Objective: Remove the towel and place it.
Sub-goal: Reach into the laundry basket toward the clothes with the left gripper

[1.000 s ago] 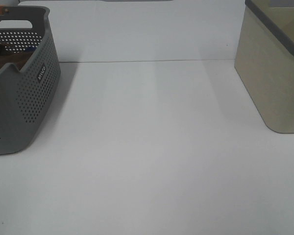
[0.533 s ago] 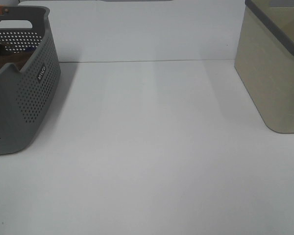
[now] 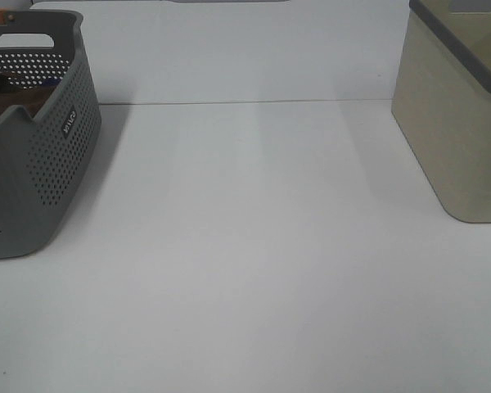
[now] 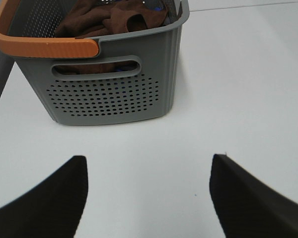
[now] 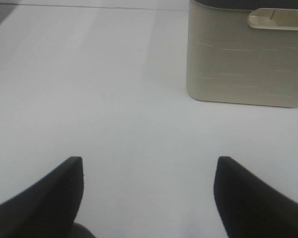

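Observation:
The dark brown towel (image 4: pixel 109 20) lies bunched inside the grey perforated basket (image 4: pixel 109 94), which has an orange handle (image 4: pixel 39 47). In the exterior high view the basket (image 3: pixel 41 164) stands at the far left, with a brown strip of the towel (image 3: pixel 20 102) showing over its rim. My left gripper (image 4: pixel 146 198) is open and empty over the white table, short of the basket. My right gripper (image 5: pixel 149 198) is open and empty, facing the beige bin (image 5: pixel 246 54). Neither gripper shows in the exterior high view.
A beige bin with a dark grey rim (image 3: pixel 458 106) stands at the far right of the white table (image 3: pixel 254 246). A bit of bluish fabric (image 4: pixel 156 7) shows in the grey basket beside the towel. A white wall runs behind the table.

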You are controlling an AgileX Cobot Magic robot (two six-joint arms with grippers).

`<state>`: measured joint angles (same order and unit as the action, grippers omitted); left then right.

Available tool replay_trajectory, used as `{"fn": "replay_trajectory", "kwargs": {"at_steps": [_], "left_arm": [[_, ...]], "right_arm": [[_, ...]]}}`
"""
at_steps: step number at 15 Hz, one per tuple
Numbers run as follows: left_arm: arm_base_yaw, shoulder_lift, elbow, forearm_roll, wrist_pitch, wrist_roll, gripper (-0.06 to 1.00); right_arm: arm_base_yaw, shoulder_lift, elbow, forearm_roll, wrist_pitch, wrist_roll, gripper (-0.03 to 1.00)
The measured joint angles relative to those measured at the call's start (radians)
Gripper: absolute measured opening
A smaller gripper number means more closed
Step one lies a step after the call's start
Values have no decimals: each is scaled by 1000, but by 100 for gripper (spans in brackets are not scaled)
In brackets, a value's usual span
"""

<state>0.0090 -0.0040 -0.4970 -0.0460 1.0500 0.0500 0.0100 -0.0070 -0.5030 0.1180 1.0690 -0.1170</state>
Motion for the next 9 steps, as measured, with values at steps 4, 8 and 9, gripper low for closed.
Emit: {"fn": "replay_trajectory", "kwargs": {"at_steps": [4, 8, 9], "left_arm": [[0, 0, 0, 0, 0, 0, 67], [0, 0, 0, 0, 0, 0, 67], [0, 0, 0, 0, 0, 0, 67]], "right_arm": [[0, 0, 0, 0, 0, 0, 70], [0, 0, 0, 0, 0, 0, 70], [0, 0, 0, 0, 0, 0, 70]]}}
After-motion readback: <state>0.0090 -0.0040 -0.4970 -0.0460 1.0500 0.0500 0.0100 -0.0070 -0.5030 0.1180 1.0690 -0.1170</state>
